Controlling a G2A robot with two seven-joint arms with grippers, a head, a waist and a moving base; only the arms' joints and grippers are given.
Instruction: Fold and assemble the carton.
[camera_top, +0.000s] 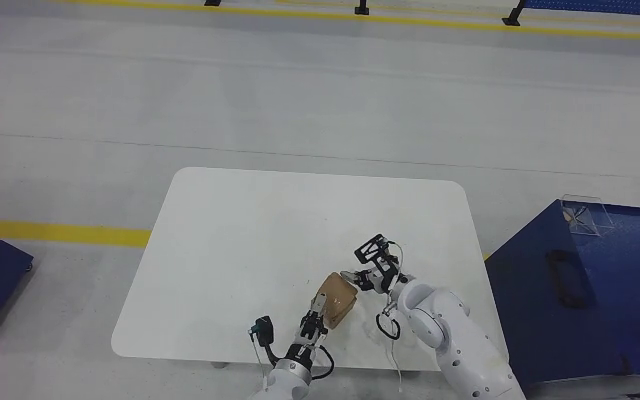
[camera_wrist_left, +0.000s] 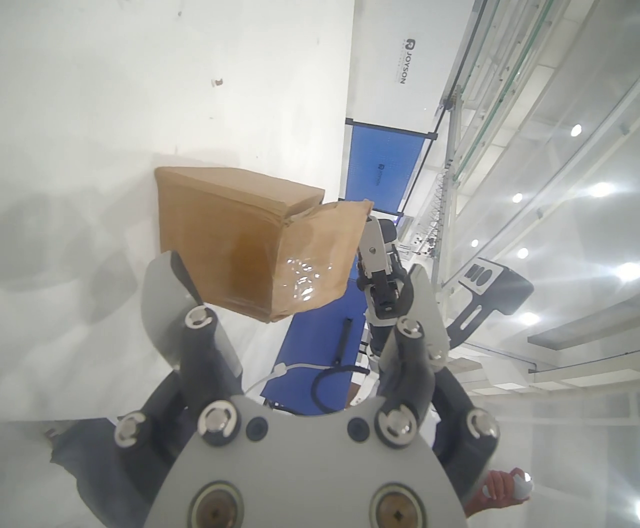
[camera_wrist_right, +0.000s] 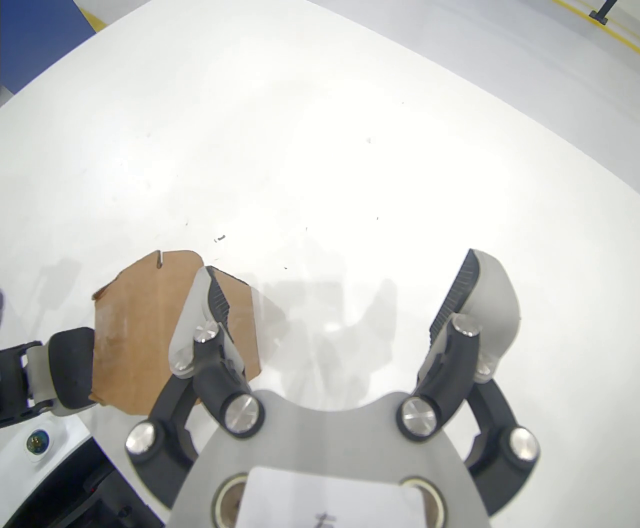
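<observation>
A brown carton lies partly folded near the front edge of the white table. In the left wrist view the carton has one taped flap standing out from its side. My left gripper is open, and the carton's near corner sits between its fingers. In the top view the left gripper is at the carton's front side. My right gripper is open over bare table, with the carton just beside one finger. The right gripper is at the carton's far right side.
A dark blue bin stands close to the table's right side, and another blue thing is on the floor at the left. The table's front edge runs just in front of the carton. The far half of the table is bare.
</observation>
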